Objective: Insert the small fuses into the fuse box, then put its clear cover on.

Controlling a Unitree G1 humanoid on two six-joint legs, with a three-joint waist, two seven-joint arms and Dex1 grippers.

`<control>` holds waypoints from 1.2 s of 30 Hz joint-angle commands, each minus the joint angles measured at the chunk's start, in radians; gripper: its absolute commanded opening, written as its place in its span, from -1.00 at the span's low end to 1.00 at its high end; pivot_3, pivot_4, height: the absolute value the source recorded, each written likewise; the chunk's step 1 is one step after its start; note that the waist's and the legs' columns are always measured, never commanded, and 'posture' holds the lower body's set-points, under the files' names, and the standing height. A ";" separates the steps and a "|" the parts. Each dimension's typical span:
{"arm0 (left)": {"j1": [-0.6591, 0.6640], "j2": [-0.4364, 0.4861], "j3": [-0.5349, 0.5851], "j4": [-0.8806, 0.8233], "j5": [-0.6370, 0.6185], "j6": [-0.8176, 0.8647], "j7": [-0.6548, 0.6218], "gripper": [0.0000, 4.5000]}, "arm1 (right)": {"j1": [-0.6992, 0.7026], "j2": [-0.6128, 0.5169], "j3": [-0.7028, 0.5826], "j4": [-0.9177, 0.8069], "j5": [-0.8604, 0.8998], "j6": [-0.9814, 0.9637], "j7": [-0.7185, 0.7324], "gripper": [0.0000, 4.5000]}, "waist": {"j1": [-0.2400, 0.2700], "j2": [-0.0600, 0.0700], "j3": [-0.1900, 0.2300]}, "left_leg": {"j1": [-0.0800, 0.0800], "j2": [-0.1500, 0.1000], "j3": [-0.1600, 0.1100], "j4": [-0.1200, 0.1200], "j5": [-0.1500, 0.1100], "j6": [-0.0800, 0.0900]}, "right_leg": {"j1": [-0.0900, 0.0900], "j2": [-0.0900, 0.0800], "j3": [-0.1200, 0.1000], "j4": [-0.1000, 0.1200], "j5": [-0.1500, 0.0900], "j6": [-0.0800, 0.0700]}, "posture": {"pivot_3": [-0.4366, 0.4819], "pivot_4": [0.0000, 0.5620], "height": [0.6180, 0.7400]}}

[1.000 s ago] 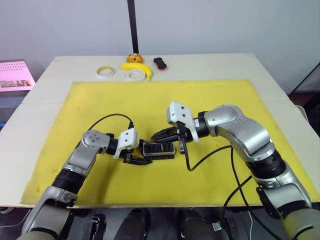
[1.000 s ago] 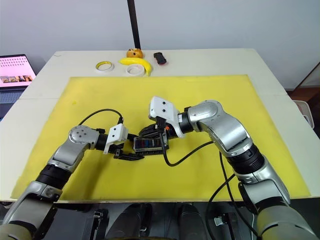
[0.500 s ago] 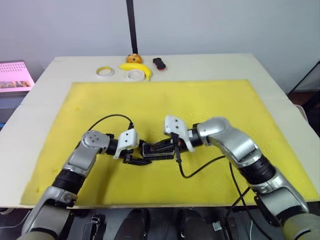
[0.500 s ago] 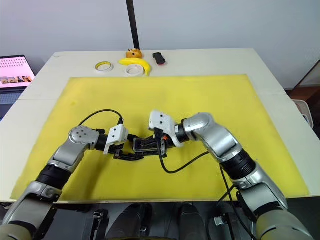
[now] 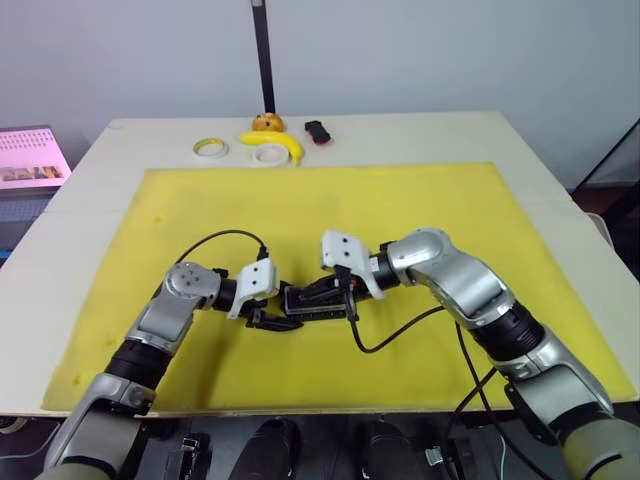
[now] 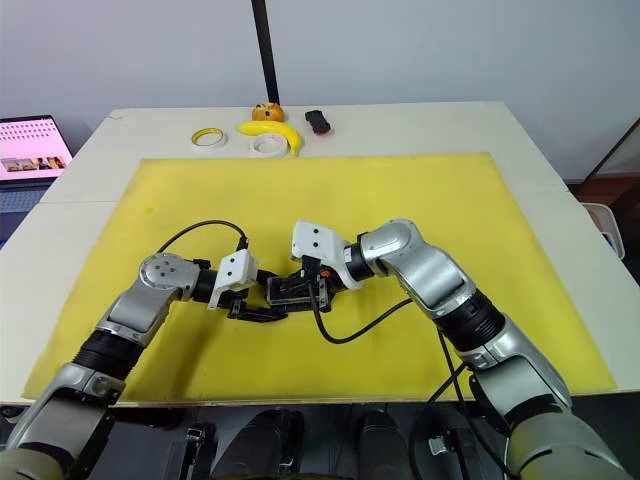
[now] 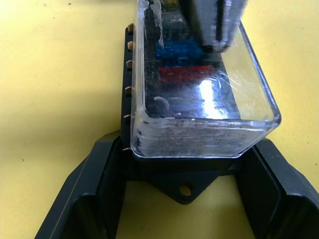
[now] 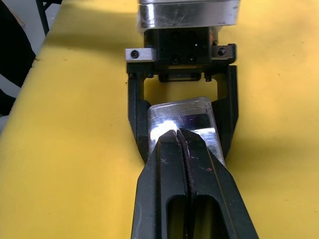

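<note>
Clear plastic now sits over the fuse box point(image 7: 187, 174): the clear cover point(image 7: 199, 94) is on top of it, and blue and red small fuses point(image 7: 185, 62) show through it in their slots. So the inserting looks finished, and what is left, I judge, is only to press the cover fully down.

The left gripper point(image 7: 182, 199) has its two fingers apart, one on each side of the box's near end, bracing it on the yellow mat point(image 5: 420, 200). The right gripper point(image 8: 182, 137) has its fingers point(image 8: 204, 174) closed together, and their tips rest on the top of the cover.

Compared with one second ago, the right gripper has come down from above the box onto the cover; the left has not moved.
</note>
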 commanded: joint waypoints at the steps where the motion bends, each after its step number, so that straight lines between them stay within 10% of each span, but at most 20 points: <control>1: 0.001 -0.010 -0.005 -0.033 0.004 -0.001 0.025 0.13 | 0.033 -0.023 0.074 0.106 -0.098 0.052 -0.026 -0.99 | 0.000 0.000 0.000 | 0.000 0.000 0.000 0.000 0.000 0.000 | 0.000 0.000 0.000 -0.001 0.000 0.000 | -0.05 -0.47 1.00; 27: 0.007 -0.005 -0.008 -0.040 0.006 -0.005 0.034 0.13 | 0.140 -0.083 0.139 0.198 -0.154 0.012 0.003 -0.99 | 0.000 0.005 -0.032 | 0.004 0.000 -0.003 -0.004 -0.003 0.003 | 0.010 -0.001 -0.003 -0.012 -0.003 -0.002 | -0.05 -0.47 1.00; 36: 0.014 0.002 -0.003 -0.055 0.000 0.009 0.041 0.13 | 0.065 -0.021 -0.122 -0.005 0.064 0.077 0.009 -0.99 | -0.001 0.006 -0.031 | 0.002 0.000 -0.003 -0.004 -0.003 0.003 | 0.007 -0.002 -0.002 -0.012 -0.003 -0.002 | -0.05 -0.47 1.00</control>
